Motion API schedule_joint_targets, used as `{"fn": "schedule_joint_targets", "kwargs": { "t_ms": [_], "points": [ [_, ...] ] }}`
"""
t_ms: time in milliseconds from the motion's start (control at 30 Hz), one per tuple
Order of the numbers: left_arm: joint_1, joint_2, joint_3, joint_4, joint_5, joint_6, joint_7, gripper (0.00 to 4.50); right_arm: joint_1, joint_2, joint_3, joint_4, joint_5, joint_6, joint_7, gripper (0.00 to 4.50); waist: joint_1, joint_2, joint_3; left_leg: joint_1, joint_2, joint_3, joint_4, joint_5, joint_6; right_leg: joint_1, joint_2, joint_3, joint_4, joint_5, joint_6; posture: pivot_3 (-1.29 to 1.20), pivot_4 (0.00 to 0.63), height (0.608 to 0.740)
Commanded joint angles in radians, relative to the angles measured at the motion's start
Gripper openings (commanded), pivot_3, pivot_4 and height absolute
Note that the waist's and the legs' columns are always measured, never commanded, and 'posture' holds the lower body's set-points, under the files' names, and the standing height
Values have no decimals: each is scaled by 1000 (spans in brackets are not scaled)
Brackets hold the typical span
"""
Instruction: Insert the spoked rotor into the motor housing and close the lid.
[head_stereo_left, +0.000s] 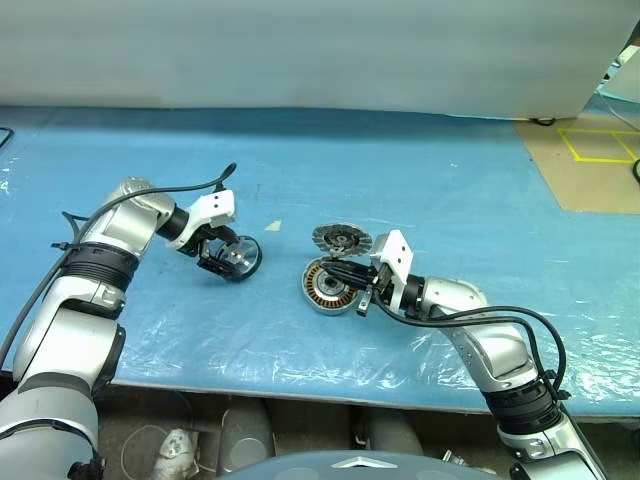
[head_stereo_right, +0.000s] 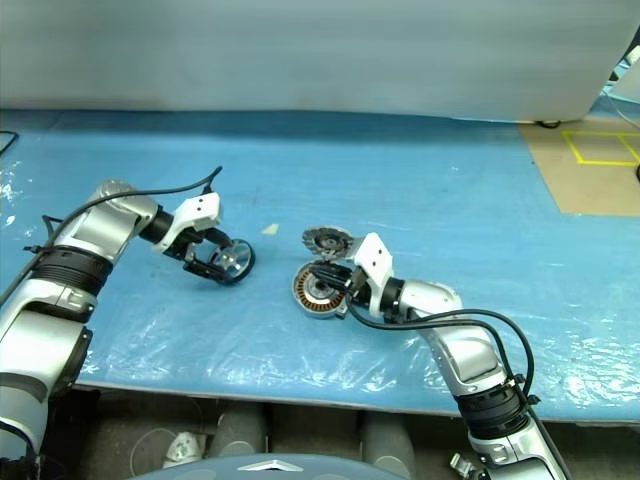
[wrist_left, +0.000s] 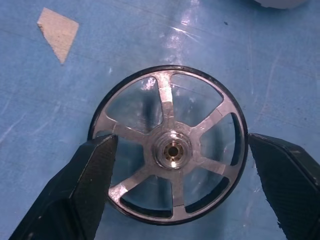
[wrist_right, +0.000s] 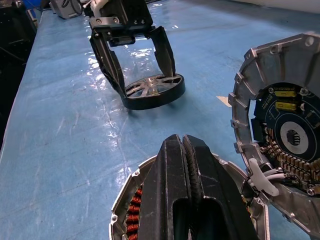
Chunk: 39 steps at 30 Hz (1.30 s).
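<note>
Blue table (head_stereo_left: 420, 180): our spread left gripper (wrist_right: 142, 62) straddles the spoked rotor (wrist_left: 170, 150); our clenched, empty right gripper (wrist_right: 184, 150) overhangs the motor housing (head_stereo_left: 322, 285), the lid (head_stereo_left: 341, 238) at its one o'clock.

Bench (head_stereo_left: 420, 170) covered with blue sheeting under clear plastic film. Lying on it: the spoked rotor (head_stereo_left: 240, 257) at left; the motor housing (head_stereo_left: 328, 285) at centre, copper windings upward; the lid (head_stereo_left: 341, 238) just behind the housing; a small tan scrap (head_stereo_left: 273, 226).

left gripper (head_stereo_right: 222, 262) straddling spoked rotor (head_stereo_right: 232, 259)
</note>
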<state>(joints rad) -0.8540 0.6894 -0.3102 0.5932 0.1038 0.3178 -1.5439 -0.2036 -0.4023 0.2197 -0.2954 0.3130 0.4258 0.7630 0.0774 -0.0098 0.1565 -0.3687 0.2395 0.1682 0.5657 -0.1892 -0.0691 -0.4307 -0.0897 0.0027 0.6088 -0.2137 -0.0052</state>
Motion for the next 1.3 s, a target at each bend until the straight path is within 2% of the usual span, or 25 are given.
{"fn": "schedule_joint_targets", "kwargs": {
  "t_ms": [33, 133, 333, 600, 833, 1000, 1300],
  "points": [
    [9, 18, -6, -48, -10, 20, -19, 4401, -1, 0, 3, -22, 3, -16, 6, 0, 0, 0, 0, 0, 0, 0, 0, 0, 0, 0, 0, 0, 0, 0, 0, 0, 150, 740],
    [9, 19, -20, -44, 3, 30, -15, 3829, 1, 0, 3, -22, 2, -17, 5, 0, 0, 0, 0, 0, 0, 0, 0, 0, 0, 0, 0, 0, 0, 0, 0, 0, 150, 740],
    [-11, 12, -13, -7, 7, 3, 16, 1747, -1, 0, 0, -22, 1, -17, 3, 0, 0, 0, 0, 0, 0, 0, 0, 0, 0, 0, 0, 0, 0, 0, 0, 0, 150, 740],
    [-20, 2, 9, -4, -20, -29, 23, 1717, 4, -17, -13, -34, 13, -9, 14, 0, 0, 0, 0, 0, 0, 0, 0, 0, 0, 0, 0, 0, 0, 0, 0, 0, 150, 740],
    [-22, -65, 89, -83, -206, 41, -64, 1717, 38, -89, -78, -83, 59, 11, 48, 0, 11, 0, 0, 0, 0, 0, 0, 0, 0, 0, 0, 0, 0, 0, 0, 0, 150, 740],
    [-14, -99, 80, -159, -296, 107, -71, 1717, 81, -156, -109, -109, 54, -16, 78, 0, 16, 0, 0, 0, 0, 0, 0, 0, 0, 0, 0, 0, 0, 0, 0, 0, 150, 740],
    [17, -157, 60, -223, -332, 171, -55, 1717, 153, -243, -148, -112, 43, -50, 109, 0, 18, 0, 0, 0, 0, 0, 0, 0, 0, 0, 0, 1, -1, 0, 0, 0, 150, 740]
  ]
}}
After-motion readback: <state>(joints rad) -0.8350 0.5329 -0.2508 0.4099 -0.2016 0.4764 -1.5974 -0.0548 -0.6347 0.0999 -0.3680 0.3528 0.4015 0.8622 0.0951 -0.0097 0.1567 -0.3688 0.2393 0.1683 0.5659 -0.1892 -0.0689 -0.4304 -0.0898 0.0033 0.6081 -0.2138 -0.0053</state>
